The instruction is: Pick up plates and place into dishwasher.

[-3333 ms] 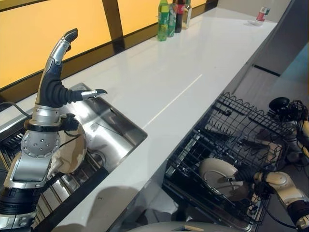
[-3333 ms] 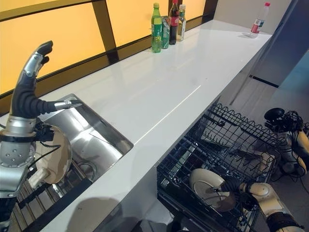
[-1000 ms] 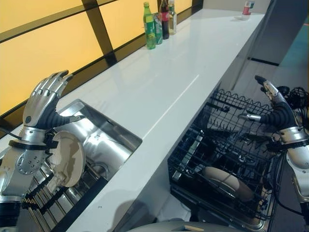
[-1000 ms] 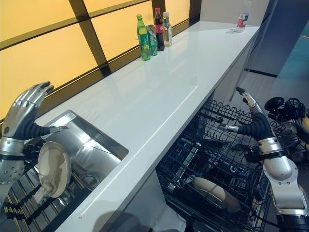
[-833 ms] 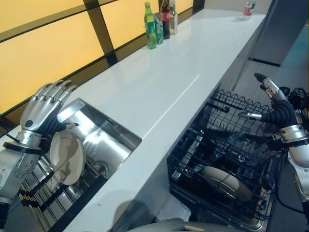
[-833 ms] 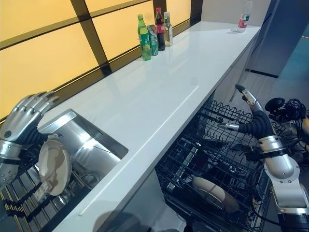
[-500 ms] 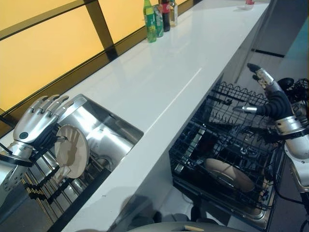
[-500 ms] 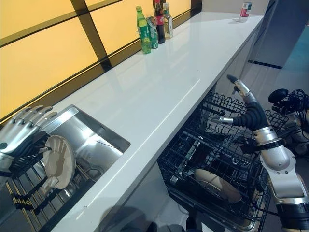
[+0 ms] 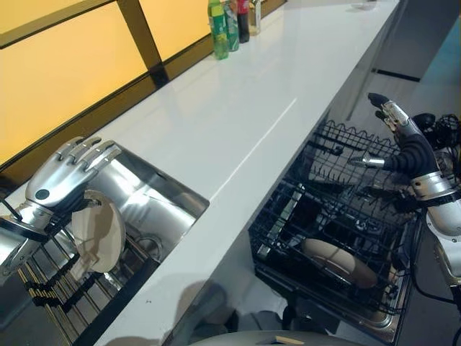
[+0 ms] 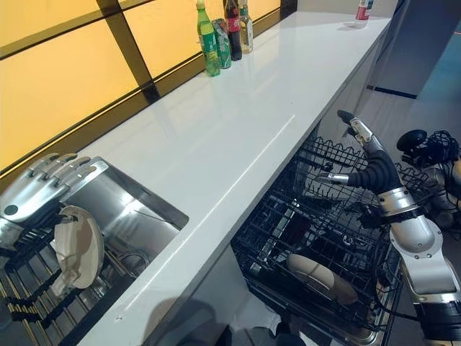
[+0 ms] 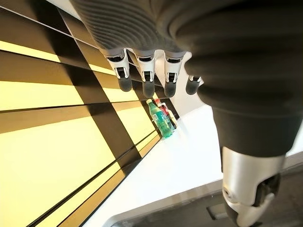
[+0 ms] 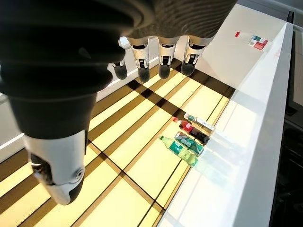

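A beige plate (image 9: 97, 231) stands on edge in the dark drying rack (image 9: 45, 292) beside the sink. My left hand (image 9: 61, 176) hovers just over the plate's top edge, open, with its fingers stretched flat toward the sink; I cannot tell whether it touches the plate. A second beige plate (image 9: 338, 261) lies tilted in the lower black dishwasher rack (image 9: 288, 231), which is pulled out. Above that rack's far side my right hand (image 9: 403, 140) is raised, open and empty. Its straight fingers (image 12: 163, 56) point at the yellow wall.
The steel sink (image 9: 148, 198) sits in a long white counter (image 9: 252, 94). Several bottles (image 9: 227, 18) stand at the counter's back edge against the yellow panelled wall. Another small bottle (image 10: 364, 11) is at the far end.
My left hand has dropped from upright above the sink to flat over the rack plate. My right hand has risen above the dishwasher rack. The camera has shifted.
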